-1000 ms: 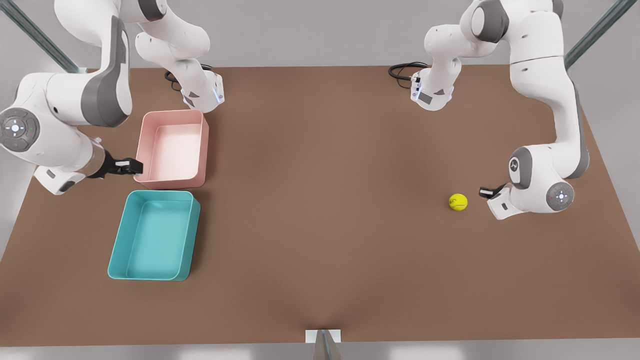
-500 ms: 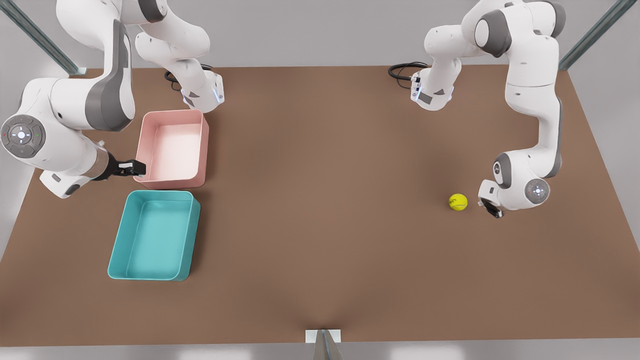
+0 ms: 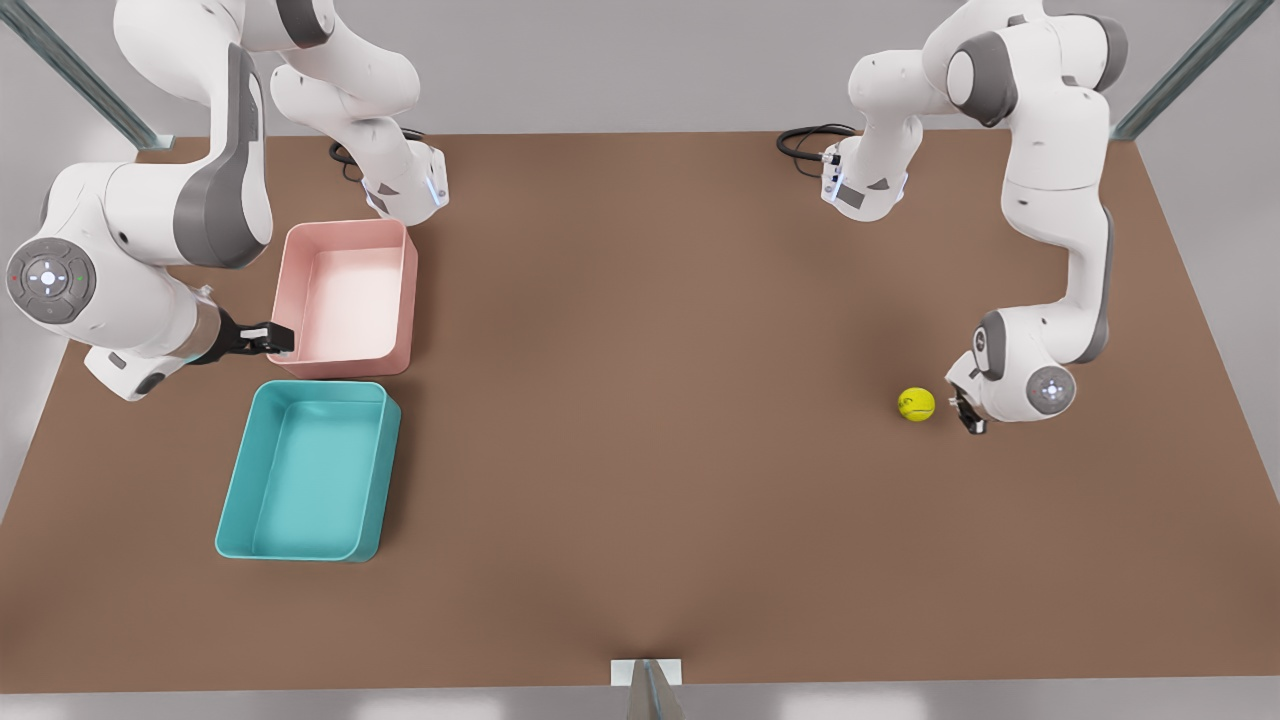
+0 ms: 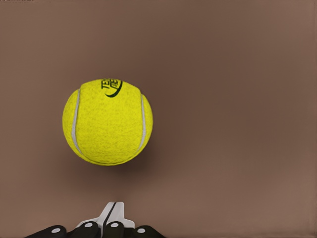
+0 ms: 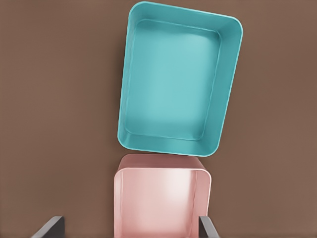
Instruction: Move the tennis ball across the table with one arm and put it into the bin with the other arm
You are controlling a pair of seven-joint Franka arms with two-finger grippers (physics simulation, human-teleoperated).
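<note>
Ball (image 3: 916, 404) sits on the table (image 3: 640, 420) at the frame's right, your left gripper (image 3: 966, 412) just beside it, fingers pressed together. Your right gripper (image 3: 268, 338), spread wide, hangs at left by the pink tray (image 3: 347, 298), above the bin (image 3: 308, 470).

From my left wrist camera I see the tennis ball (image 4: 107, 122) resting on the brown table (image 4: 237, 99), its white seams curving down both sides and a dark printed logo near its upper edge. A soft shadow lies beneath it. The left gripper (image 4: 113, 216) sits near the ball without touching it, its two fingertips (image 4: 108, 214) pressed together.
</note>
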